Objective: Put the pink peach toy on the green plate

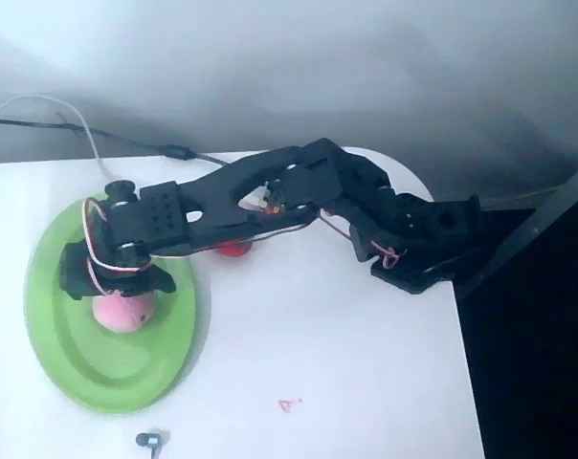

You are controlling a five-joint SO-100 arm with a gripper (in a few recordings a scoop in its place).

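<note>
One pink peach toy (124, 311), one green plate (88, 368), one red toy (236, 250).

A large oval lime-green plate (83, 359) with a raised rim lies flat at the left of the overhead view, its upper part hidden under a black arm. A small round pale-pink peach toy (124, 312) sits on the plate, slightly above its middle, with the top of the toy covered by the arm's dark end.
</note>
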